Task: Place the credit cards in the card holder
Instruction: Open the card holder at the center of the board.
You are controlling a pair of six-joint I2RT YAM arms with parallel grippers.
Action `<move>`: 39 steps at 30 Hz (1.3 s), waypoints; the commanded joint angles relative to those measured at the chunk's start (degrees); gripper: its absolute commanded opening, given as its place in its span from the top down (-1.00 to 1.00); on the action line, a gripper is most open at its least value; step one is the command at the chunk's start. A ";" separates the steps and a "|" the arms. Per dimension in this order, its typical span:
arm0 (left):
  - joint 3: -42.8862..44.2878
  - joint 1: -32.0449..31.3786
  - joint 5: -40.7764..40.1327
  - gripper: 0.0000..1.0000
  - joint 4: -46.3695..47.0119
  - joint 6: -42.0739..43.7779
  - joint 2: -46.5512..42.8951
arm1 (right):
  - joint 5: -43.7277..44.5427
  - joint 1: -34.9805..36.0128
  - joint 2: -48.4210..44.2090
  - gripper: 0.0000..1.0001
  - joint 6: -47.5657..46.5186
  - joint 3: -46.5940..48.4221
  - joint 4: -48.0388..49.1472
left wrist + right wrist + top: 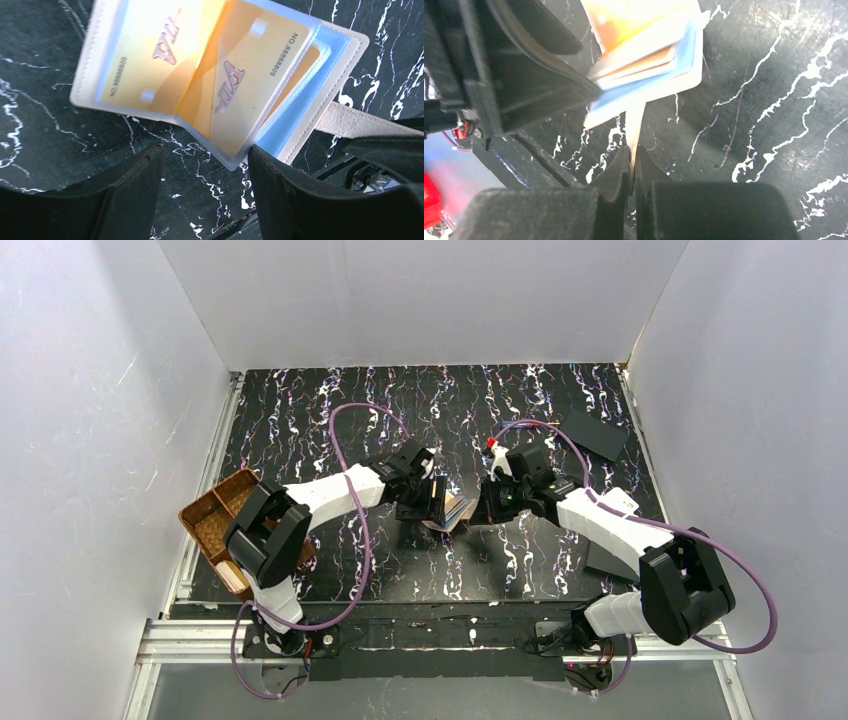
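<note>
Your left tool is released, its two dark fingers spread with only the black white-veined marble-patterned counter showing between them. Just ahead of those fingertips lies the small beige leather-like folding card holder, held spread open above the counter. The flat gold rectangular credit cards printed with "VIP" sit inside its clear plastic sleeves, and one sleeve leaf is lifted partway off the others. Your right tool is clenched on the holder's thin beige snap tab, which runs straight out from the holder into its fingertips. The body of the holder lies just beyond that tool. Seen from above, the holder lies between the two tools, both close to it. The main risk is probably the narrow hold on the tab: any pull or twist from the right tool could drag the holder, tip it or fold it shut. The tab could also slip free. If the left tool closes where it hovers, it may pinch the lifted sleeve edge and slide a card back out. Whether any loose cards wait elsewhere cannot be told from these views.
</note>
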 commanded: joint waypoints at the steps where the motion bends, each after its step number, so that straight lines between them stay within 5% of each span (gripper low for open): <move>1: -3.43 3.06 -5.88 -0.18 -1.70 0.31 -4.32 | 2.94 -0.92 -2.83 0.97 -4.12 -0.60 -2.81; 15: 2.88 6.40 -3.22 -0.23 -4.84 3.02 -0.02 | 5.93 -0.95 -1.42 0.94 -4.99 -1.39 -7.88; 23: 1.50 6.23 14.73 -0.28 4.08 0.57 -6.62 | 18.73 -0.91 2.93 0.11 -5.04 8.96 -21.00; 29: -1.49 5.39 23.68 -0.11 18.20 -10.37 1.39 | 7.32 -0.86 1.94 -0.22 -2.68 10.49 -13.92; 31: -1.65 5.46 22.07 -0.10 19.62 -11.56 2.86 | 0.83 -0.90 3.89 -0.07 -0.38 7.99 -5.39; 34: 0.21 5.52 17.28 -0.08 16.12 -9.50 5.02 | -4.17 -0.94 9.33 0.45 2.17 7.60 -0.06; 39: 0.45 6.13 11.10 -0.08 11.94 -8.21 6.88 | 2.12 -0.95 10.38 0.59 0.55 5.96 -0.48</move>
